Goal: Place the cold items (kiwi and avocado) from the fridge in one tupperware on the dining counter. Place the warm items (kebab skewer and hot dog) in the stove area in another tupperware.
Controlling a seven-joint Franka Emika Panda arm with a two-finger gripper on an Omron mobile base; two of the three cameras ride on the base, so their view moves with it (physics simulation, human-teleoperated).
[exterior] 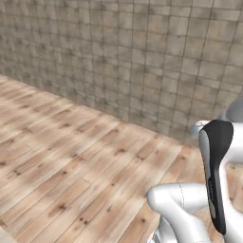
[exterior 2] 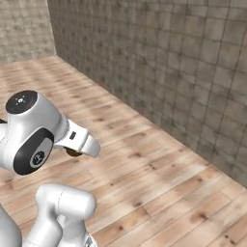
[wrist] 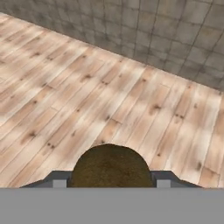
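One round, fuzzy brown kiwi (wrist: 110,166) clamped between the tool's (wrist: 109,183) half-closed fingers.

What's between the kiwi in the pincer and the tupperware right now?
Nothing visible ahead: past the brown fuzzy kiwi gripped in the pincer there's just bare wooden floor running to a tiled wall. I can't judge the full path to the tupperware or the counter.
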